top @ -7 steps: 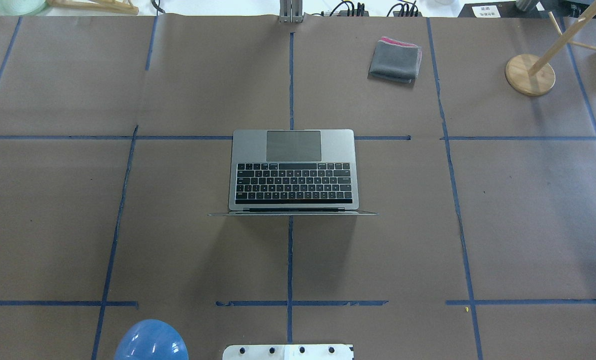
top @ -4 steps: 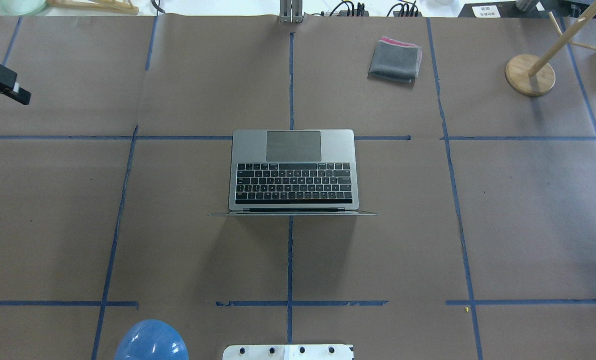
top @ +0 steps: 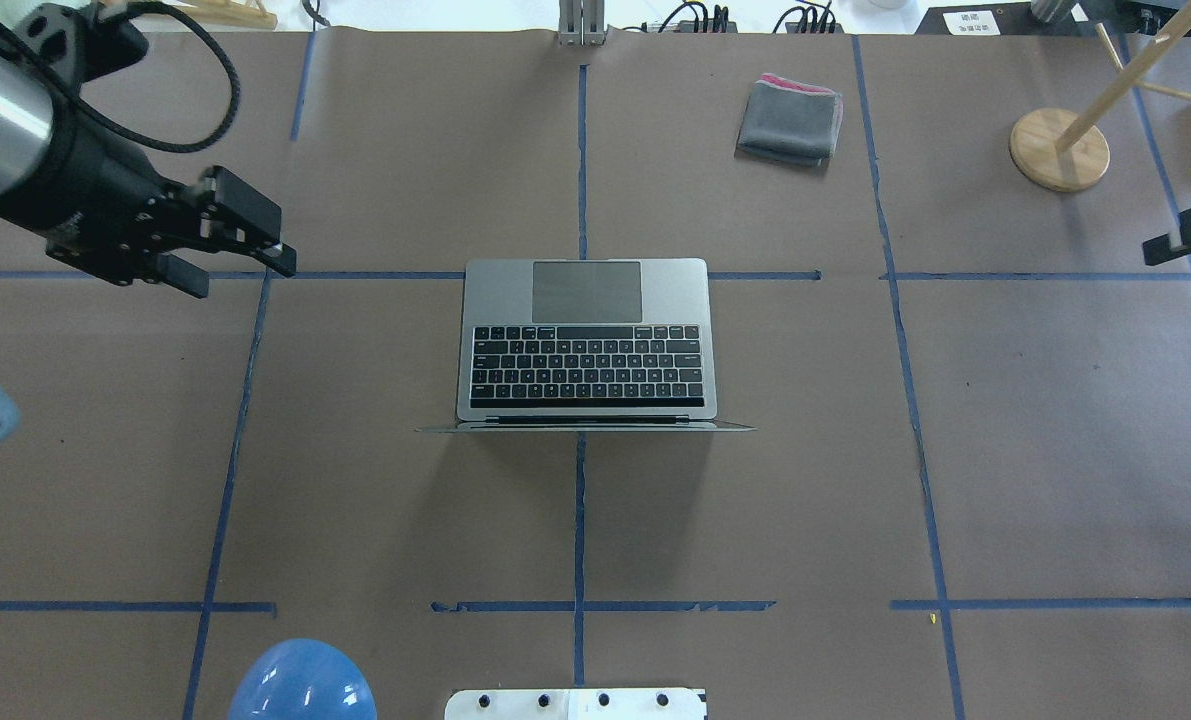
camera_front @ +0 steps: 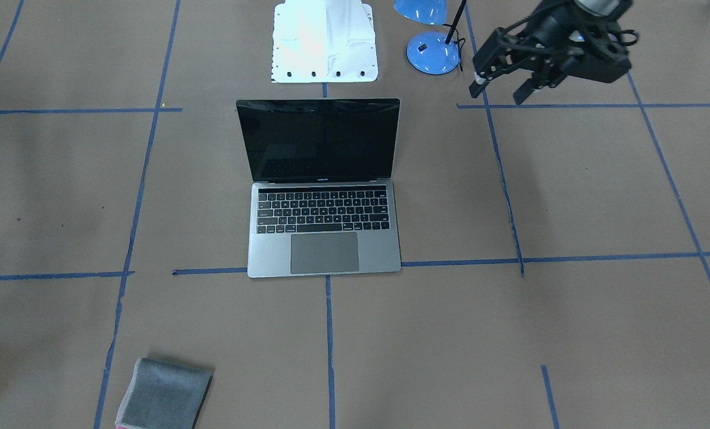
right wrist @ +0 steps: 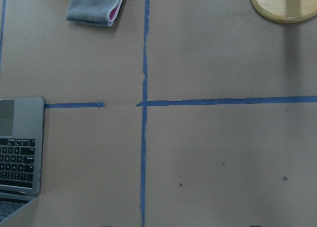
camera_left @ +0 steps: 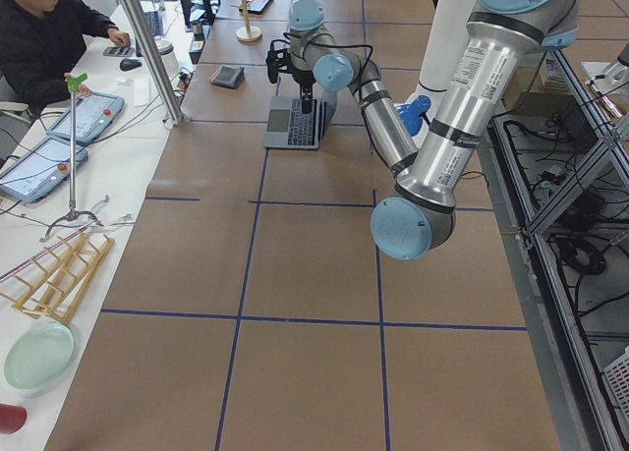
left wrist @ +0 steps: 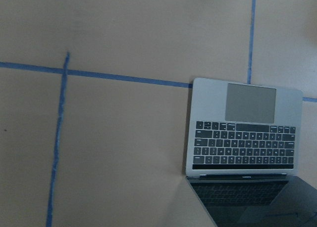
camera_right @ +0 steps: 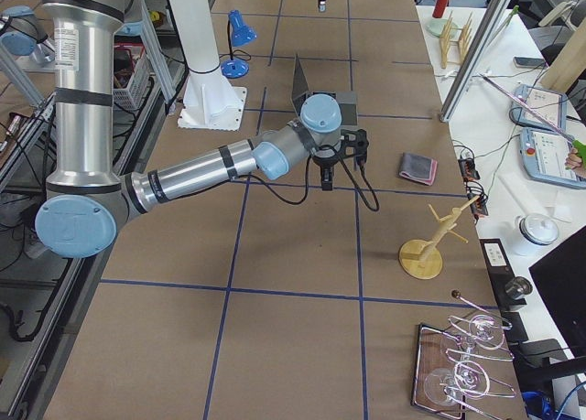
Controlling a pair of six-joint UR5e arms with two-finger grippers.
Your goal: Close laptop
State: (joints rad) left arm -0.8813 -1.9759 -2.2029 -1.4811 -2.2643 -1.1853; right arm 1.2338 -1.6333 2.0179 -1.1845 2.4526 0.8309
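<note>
Hovering left hand [top: 240, 271] — laptop [top: 585, 345] open.

**Layout on table [top: 405, 520]**

At centre: laptop [top: 585, 340], hinge side toward robot, trackpad side away. On far side, right of laptop, well apart: cloth [top: 790, 120]. Further right: wooden stand [top: 1059, 148]. At near edge, behind laptop: base plate [top: 575, 703], with lamp base [top: 302, 682] near on its left. Above table, well left of laptop: left gripper [top: 245, 276]. Well right of laptop: right gripper [top: 1190, 258].
</note>
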